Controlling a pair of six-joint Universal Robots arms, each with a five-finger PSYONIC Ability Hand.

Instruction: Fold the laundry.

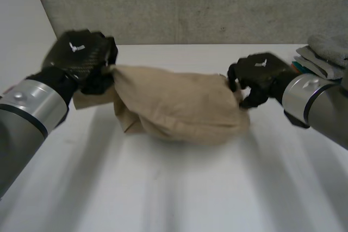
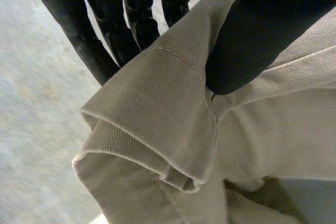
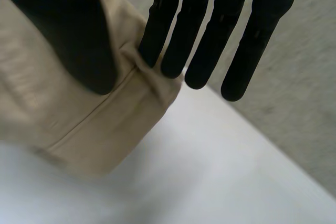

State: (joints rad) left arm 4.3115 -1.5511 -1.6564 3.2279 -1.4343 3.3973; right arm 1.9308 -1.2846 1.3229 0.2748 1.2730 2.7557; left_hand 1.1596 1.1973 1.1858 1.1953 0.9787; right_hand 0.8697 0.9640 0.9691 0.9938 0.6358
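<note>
The tan cloth (image 1: 179, 110) sags mid-table between both hands, with bare white table (image 1: 179, 188) in front and a clothes pile (image 1: 323, 55) near the right hand (image 1: 260, 74). The left hand (image 1: 81, 58) pinches its left end, thumb on the stitched hem (image 2: 178, 59) in the wrist view. The right hand's thumb and straight fingers (image 3: 170, 30) nip the other end.

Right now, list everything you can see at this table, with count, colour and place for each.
garment: one, tan, bunched between the two robot hands over the table's middle
folded clothes: one stack, grey with a bit of teal, at the table's far right edge
table: one, white, under everything
wall: one, grey, behind the table
left robot hand: one, black, pinching the garment's left end
right robot hand: one, black, pinching the garment's right end
</note>
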